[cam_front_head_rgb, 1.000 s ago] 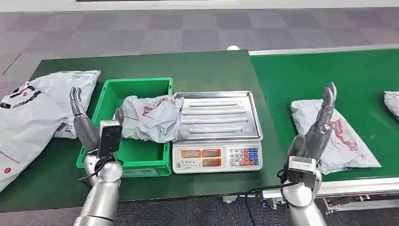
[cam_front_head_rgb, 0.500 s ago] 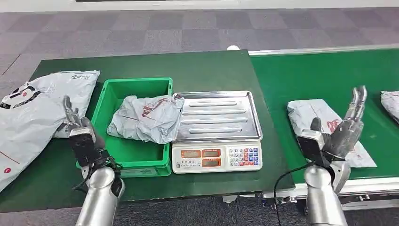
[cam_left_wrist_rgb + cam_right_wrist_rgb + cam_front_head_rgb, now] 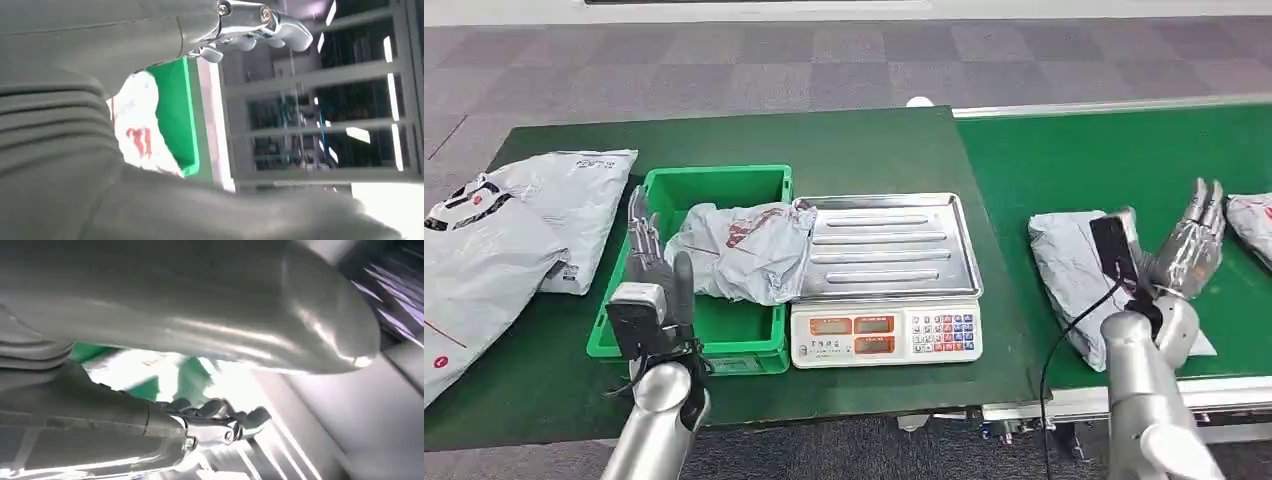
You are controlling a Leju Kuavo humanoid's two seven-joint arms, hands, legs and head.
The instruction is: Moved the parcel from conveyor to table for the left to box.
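Far left you've got grey mailer bags (image 3: pixel 514 225) on the table (image 3: pixel 864 150), cut off by the frame edge – print unreadable. Left hand (image 3: pixel 652 268) is up by the green bin (image 3: pixel 714 185), fingers straight and apart, holding nothing. Crumpled bag (image 3: pixel 744 248) in the bin, red logo illegible. Scale (image 3: pixel 884 290) next – displays too small to read. Parcel (image 3: pixel 1069 255) sits on the conveyor (image 3: pixel 1104 150), partly hidden by the right hand (image 3: pixel 1189 250), which is spread and empty.
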